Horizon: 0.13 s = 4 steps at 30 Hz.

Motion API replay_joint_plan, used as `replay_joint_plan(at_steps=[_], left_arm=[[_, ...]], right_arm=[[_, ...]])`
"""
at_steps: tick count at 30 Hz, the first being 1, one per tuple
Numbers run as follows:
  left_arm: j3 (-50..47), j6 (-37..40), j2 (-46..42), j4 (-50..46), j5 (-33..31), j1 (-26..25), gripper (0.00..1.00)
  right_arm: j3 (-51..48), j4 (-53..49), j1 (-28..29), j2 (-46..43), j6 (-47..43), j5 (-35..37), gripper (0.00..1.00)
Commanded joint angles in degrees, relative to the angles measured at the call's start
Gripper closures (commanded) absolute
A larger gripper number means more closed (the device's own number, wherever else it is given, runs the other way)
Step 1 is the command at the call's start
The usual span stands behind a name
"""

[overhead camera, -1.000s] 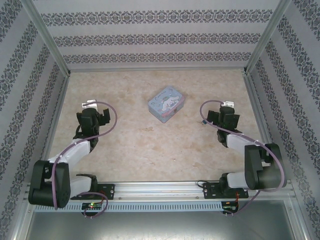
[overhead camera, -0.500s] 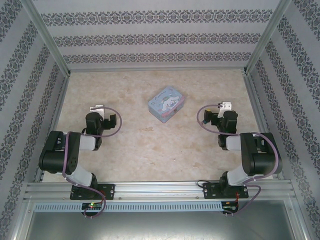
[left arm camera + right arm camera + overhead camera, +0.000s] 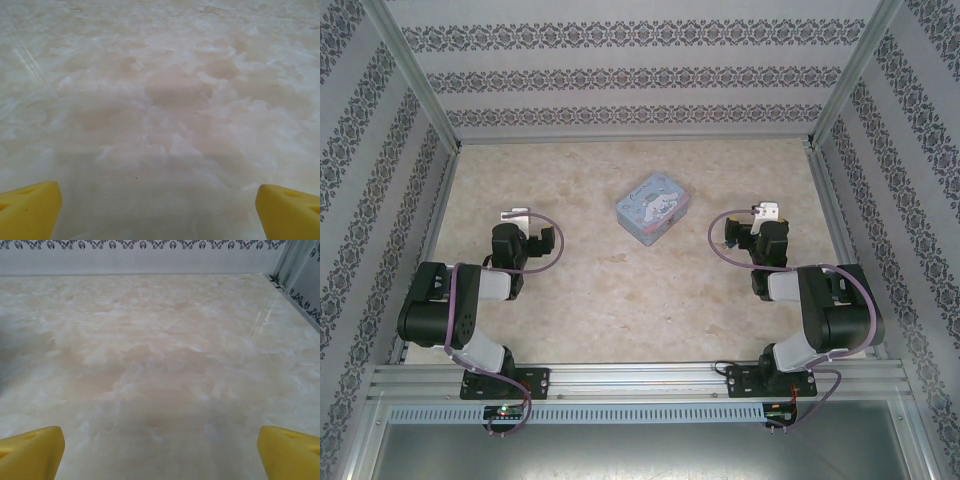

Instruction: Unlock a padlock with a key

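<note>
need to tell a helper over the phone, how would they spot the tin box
Look at the marbled beige table walled by patterned wallpaper. Near its middle, slightly toward the back, lies the tin box, turned at an angle. It is pastel blue with a cartoon on its lid, against plain beige all round.

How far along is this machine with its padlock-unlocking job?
Nothing looks done yet: the pastel-blue cartoon-printed tin box lies untouched mid-table. In hand, nothing: the left pincer and right pincer stand open and empty over the beige marbled table. Left: everything, from picking up a key to turning it; padlock and key are too small to tell here.
</note>
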Motion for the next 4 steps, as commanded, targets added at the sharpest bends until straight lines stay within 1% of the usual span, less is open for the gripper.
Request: replay_joint_plan(at_steps=[1,4], left_arm=[[0.7,1.2,-0.1,2.0,0.6,0.7,0.0],[0.6,1.2,-0.2,2.2,0.6,0.7,0.0]], right_arm=[[0.8,1.3,-0.9,-0.7,0.3,-1.6,0.02],[0.3,1.7,-0.8,-1.0,0.1,-1.6,0.02]])
